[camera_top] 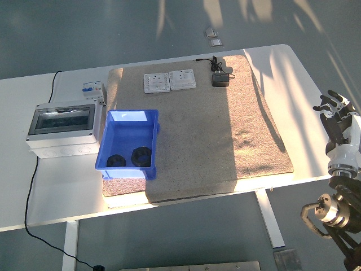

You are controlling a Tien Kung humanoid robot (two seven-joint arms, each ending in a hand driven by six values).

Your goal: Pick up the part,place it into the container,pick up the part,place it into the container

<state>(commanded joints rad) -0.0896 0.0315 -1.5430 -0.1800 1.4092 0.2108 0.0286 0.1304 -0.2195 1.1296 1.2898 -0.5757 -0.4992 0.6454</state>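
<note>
1. Table [51, 197] edge nearest, white, carrying a beige mat [197, 147] across its middle
2. Right hand [340, 121] off the table's right edge, well clear of the mat, fingers [329, 104] spread loosely, holding nothing
3. Blue container [128, 144] on the mat's left part, with two black parts [141, 155] side by side at its near end, just apart from each other
4. Grey electrical box [62, 127] with a clear lid just left of the container, on bare table
5. Two white socket plates [169, 81] side by side at the mat's far edge; black adapter [220, 80] with its cable to their right
</note>
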